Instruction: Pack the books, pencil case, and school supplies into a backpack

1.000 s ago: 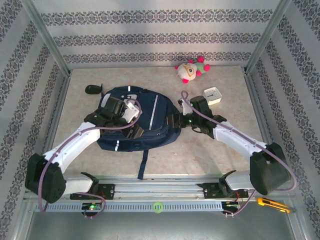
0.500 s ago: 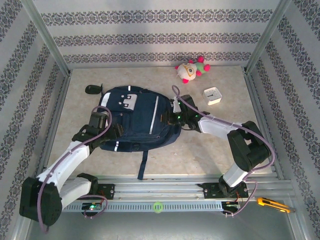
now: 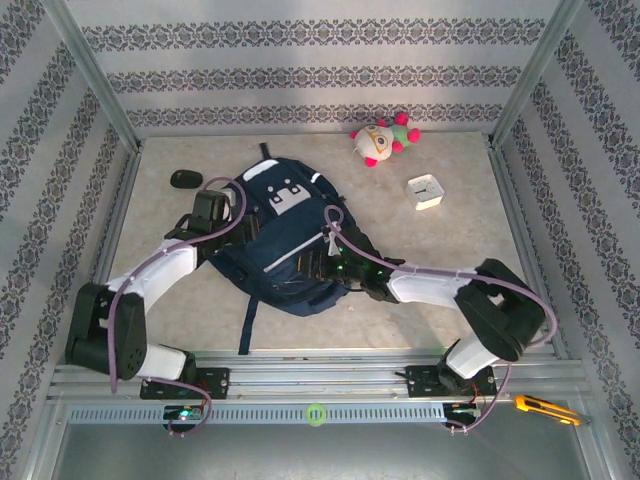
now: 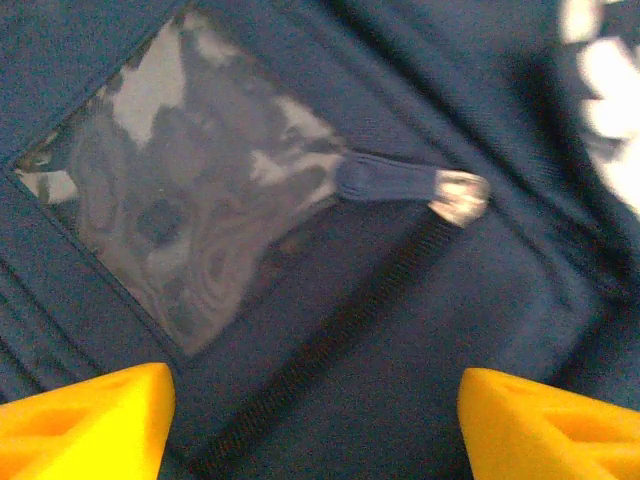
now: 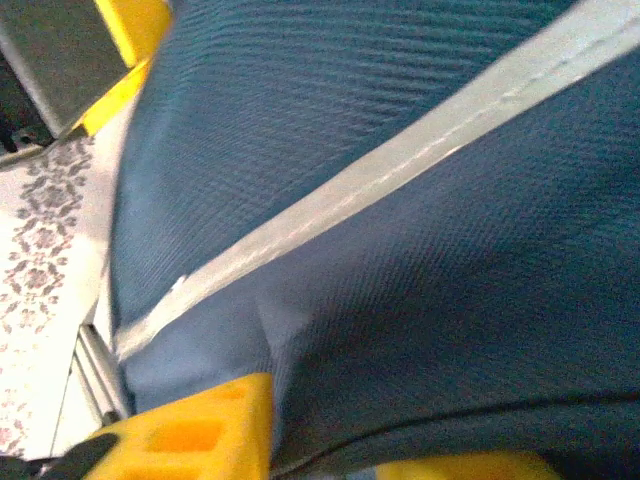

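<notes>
A large navy-blue backpack (image 3: 285,245) with thin white reflective stripes lies flat near the middle of the pale table (image 3: 440,290), turned at a slant. Its white-patched upper pocket points toward the back wall and one dark strap (image 3: 249,322) trails toward the near edge. The left gripper (image 3: 214,214) rests at the backpack's left side, near the upper pocket. In the left wrist view its two yellow fingertips (image 4: 85,420) stand wide apart with nothing caught between them. They hover just over blue cloth that carries a clear plastic window (image 4: 180,220), a blue zipper pull with a silvery end (image 4: 405,187) and a black webbing strip (image 4: 330,345). The right gripper (image 3: 328,268) lies against the backpack's lower right edge. In the right wrist view the blue cloth and one white stripe (image 5: 400,165) press close to the lens, and the cloth runs down between the yellow fingers (image 5: 190,430). Whether they pinch the cloth or merely lie against it cannot be told. Well apart from the backpack, a round plush toy in white, pink and green (image 3: 383,138) sits by the back wall. A small square white clock (image 3: 425,190) stands to the backpack's right, and a black oval object (image 3: 186,179) lies near its upper left. A yellow utility knife (image 3: 545,408) rests on the metal rail at the near right.
</notes>
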Available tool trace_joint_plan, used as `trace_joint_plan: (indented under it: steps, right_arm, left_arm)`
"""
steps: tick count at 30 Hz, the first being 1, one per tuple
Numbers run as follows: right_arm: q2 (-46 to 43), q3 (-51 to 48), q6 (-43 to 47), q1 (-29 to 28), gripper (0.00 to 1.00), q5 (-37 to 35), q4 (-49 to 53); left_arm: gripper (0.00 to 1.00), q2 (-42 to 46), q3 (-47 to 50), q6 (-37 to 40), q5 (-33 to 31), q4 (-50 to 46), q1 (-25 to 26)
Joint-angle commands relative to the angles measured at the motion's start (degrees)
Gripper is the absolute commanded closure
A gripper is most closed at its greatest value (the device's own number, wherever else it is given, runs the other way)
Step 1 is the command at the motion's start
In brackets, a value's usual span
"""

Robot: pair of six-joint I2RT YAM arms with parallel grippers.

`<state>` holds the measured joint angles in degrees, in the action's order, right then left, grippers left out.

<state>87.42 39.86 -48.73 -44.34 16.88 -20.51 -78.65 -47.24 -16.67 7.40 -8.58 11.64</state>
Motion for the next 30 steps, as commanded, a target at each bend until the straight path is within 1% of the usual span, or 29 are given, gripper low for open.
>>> trace_joint_plan:
  steps: [1, 2, 4, 5, 7, 10, 12, 13, 14, 16, 18, 21, 22, 24, 26, 28, 30]
  right_arm:
    - [-7.0, -0.7, 6.1, 2.4, 0.59, 0.1, 3.0]
    - [-8.7, -1.0, 7.8, 3.2, 0.57, 1.0, 4.6]
    - [-12.4, -1.8, 11.7, 4.6, 0.56, 3.0, 7.3]
    - [-13.9, -2.3, 12.9, 5.1, 0.55, 3.4, 8.1]
    - [-16.7, -3.6, 15.5, 6.1, 0.55, 4.2, 10.0]
    - [-19.6, -5.4, 20.3, 6.6, 0.55, 4.1, 11.1]
    - [-21.1, -6.6, 24.1, 6.5, 0.55, 3.5, 10.9]
    - [-21.7, -7.2, 26.3, 6.5, 0.55, 3.2, 10.9]
    - [-22.1, -7.8, 28.1, 6.4, 0.55, 2.8, 10.7]
    - [-22.7, -8.7, 32.5, 6.3, 0.55, 3.1, 10.5]
    - [-23.0, -9.4, 36.6, 6.0, 0.55, 4.2, 10.0]
    - [-23.1, -9.7, 41.8, 5.0, 0.55, 5.6, 9.9]
    - [-23.0, -9.6, 43.2, 4.7, 0.56, 5.9, 9.8]
    - [-22.7, -9.6, 45.3, 4.1, 0.56, 6.2, 9.6]
    - [-22.1, -9.5, 47.1, 3.7, 0.56, 6.6, 9.7]
    - [-21.2, -9.3, 49.1, 3.5, 0.56, 7.1, 9.6]
    - [-20.2, -8.9, 50.9, 3.2, 0.56, 7.3, 9.6]
  left_arm:
    - [0.25, 7.9, -0.2, 19.6, 7.5, -1.1, 0.5]
    - [0.25, 10.1, 0.1, 25.6, 10.8, -2.3, 0.5]
    - [0.26, 14.6, 1.0, 41.6, 19.0, -7.3, 0.6]
    - [0.26, 16.0, 1.0, 48.5, 22.1, -10.3, 0.6]
    - [0.26, 17.7, 0.1, 63.7, 29.1, -19.6, 0.8]
    - [0.27, 18.0, -0.1, 78.0, 33.4, -26.9, 1.8]
    - [0.29, 18.4, 0.8, 83.0, 35.6, -27.5, 3.1]
    - [0.29, 18.5, 1.4, 84.6, 35.7, -27.1, 4.2]
    - [0.29, 18.4, 1.9, 85.3, 34.4, -26.3, 5.4]
    - [0.28, 17.9, 3.7, 86.9, 28.3, -23.3, 9.2]
    - [0.25, 17.5, 5.7, 87.6, 24.0, -19.2, 11.9]
    - [0.25, 17.0, 7.9, 85.3, 23.1, -12.2, 13.1]
    - [0.27, 16.6, 8.1, 84.5, 22.8, -10.7, 13.1]
    - [0.34, 15.6, 8.4, 83.5, 21.0, -8.6, 13.1]
    - [0.34, 14.6, 8.6, 80.8, 19.1, -5.7, 13.2]
    - [0.35, 14.6, 10.1, 76.5, 17.3, -0.2, 13.2]
    - [0.44, 14.8, 11.2, 73.8, 16.8, 2.8, 13.2]
